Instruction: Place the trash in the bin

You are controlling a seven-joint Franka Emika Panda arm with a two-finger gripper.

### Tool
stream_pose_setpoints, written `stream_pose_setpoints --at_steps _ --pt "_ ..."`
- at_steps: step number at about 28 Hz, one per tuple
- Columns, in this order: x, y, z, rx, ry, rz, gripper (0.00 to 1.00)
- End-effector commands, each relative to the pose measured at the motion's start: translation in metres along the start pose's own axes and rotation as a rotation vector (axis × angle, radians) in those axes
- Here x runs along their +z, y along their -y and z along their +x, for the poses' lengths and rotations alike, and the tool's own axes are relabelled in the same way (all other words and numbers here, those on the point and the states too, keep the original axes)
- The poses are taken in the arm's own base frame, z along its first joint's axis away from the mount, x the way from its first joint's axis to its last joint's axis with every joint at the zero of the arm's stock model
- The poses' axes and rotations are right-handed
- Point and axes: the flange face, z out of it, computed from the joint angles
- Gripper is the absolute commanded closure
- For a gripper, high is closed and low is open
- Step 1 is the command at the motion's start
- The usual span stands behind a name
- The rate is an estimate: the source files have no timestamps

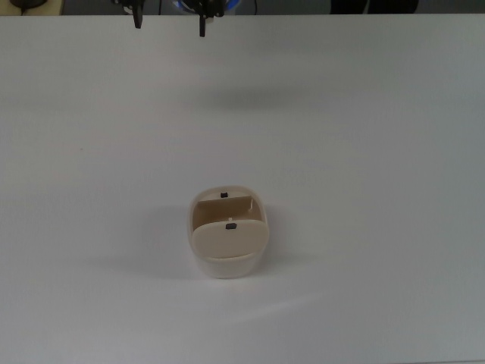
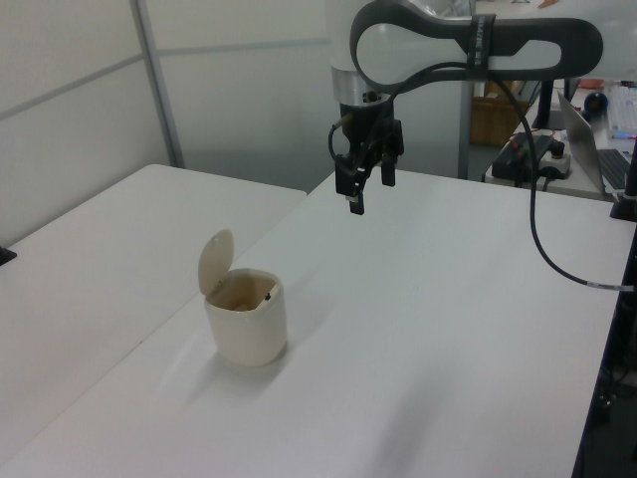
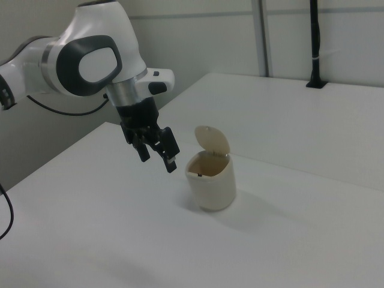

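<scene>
Top view shows the bin (image 1: 227,233) standing on the white surface (image 1: 364,152), well in from every edge and somewhat nearer the edge at the top view's bottom. It is a cream-beige rounded-rectangular container, and its swing flap is tipped so that a tan slot is open on the side toward the top view's top. Two small dark marks sit on it, one on the far rim and one on the flap. Inside the slot only tan wall can be made out; the bottom lies in shadow, and whether anything rests there cannot be told.

In the left view the flap of the bin (image 2: 245,317) stands upright above the rim, and the opening shows brownish walls with one dark speck. The right view gives the same upright flap on the bin (image 3: 210,179) and a shaded interior. The trash is not visible in any view: no white paper wad lies on the surface.

The gripper (image 2: 366,183) hangs in the air above the far part of the surface, well apart from the bin, its jaws spread and holding nothing. In the top view only the two dark jaw tips of the gripper (image 1: 169,19) reach in at the top edge; the rest is cut off. In the right view the gripper (image 3: 156,153) appears just beside the bin.

No writing or label can be read on the bin or the arm.
</scene>
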Motion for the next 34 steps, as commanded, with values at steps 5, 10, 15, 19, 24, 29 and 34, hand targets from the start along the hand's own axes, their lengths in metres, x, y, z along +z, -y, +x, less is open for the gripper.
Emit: stream_pose_setpoints --at_steps 5,10,15,19,24,29,34 --pt "-0.001 0.001 -0.004 0.001 0.007 0.022 0.0" --pt "-0.001 0.002 -0.004 0.001 0.009 0.023 0.0" --pt "-0.001 0.002 -0.004 0.001 0.008 0.023 0.0" --pt "-0.001 -0.002 -0.004 0.01 0.008 0.042 0.0" --pt "-0.002 -0.006 -0.003 0.013 0.004 0.044 0.0" --pt "-0.002 -0.015 -0.003 0.005 0.006 0.071 0.0" --pt "-0.005 -0.014 -0.005 -0.004 -0.001 0.078 0.0"
